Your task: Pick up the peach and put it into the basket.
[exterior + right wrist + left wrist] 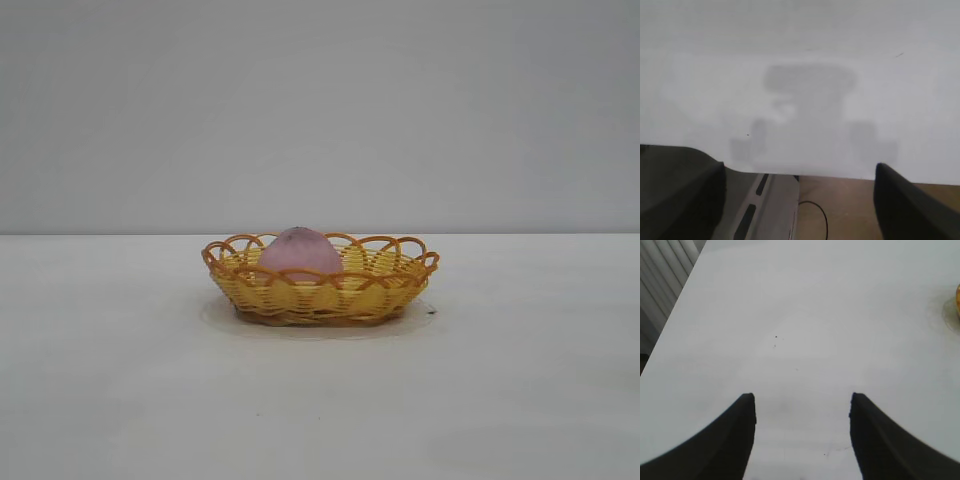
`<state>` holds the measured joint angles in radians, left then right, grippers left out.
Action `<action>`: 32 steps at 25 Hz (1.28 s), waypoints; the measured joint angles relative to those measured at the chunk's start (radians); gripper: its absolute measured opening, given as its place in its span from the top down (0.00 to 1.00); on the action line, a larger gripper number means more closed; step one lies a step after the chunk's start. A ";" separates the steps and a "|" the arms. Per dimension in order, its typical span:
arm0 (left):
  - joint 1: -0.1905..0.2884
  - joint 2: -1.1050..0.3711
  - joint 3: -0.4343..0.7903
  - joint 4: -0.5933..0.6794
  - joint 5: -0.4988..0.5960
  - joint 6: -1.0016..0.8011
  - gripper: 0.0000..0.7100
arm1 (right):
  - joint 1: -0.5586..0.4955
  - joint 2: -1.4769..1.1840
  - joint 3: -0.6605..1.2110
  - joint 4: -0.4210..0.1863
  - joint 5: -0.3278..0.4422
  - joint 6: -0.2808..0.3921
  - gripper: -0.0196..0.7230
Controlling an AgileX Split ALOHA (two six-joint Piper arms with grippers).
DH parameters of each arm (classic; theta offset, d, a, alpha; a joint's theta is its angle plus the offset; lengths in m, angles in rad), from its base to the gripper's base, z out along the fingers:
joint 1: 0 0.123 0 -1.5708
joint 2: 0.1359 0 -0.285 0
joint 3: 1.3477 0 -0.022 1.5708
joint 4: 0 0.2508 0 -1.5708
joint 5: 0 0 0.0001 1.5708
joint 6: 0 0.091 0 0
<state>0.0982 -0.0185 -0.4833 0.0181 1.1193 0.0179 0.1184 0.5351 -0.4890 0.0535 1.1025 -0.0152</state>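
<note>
Exterior view shows the peach [300, 251] already resting inside the basket [322, 297] mid-tabletop [100, 400], so the task looks finished. Left gripper [802, 405] hangs spread wide and empty over bare surface; right gripper [800, 172], likewise wide apart and empty, hangs at the tabletop's edge.

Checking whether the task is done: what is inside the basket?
The peach sits inside the basket, its dome rising above the looped rim. The weave hides its underside and the basket floor, so anything else there cannot be seen.
</note>
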 joint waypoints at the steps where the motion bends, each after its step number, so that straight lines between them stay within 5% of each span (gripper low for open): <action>1: 0.000 0.000 0.000 0.000 0.000 0.001 0.43 | 0.000 -0.055 0.000 0.000 0.002 0.000 0.27; 12: 0.000 0.000 0.000 0.000 0.000 0.001 0.43 | 0.000 -0.539 0.000 0.000 0.030 -0.017 0.27; 32: 0.000 0.000 0.000 0.000 0.000 0.002 0.43 | 0.000 -0.551 0.000 -0.002 0.035 -0.019 0.27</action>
<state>0.0982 -0.0185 -0.4833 0.0181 1.1193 0.0202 0.1184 -0.0161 -0.4890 0.0518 1.1377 -0.0341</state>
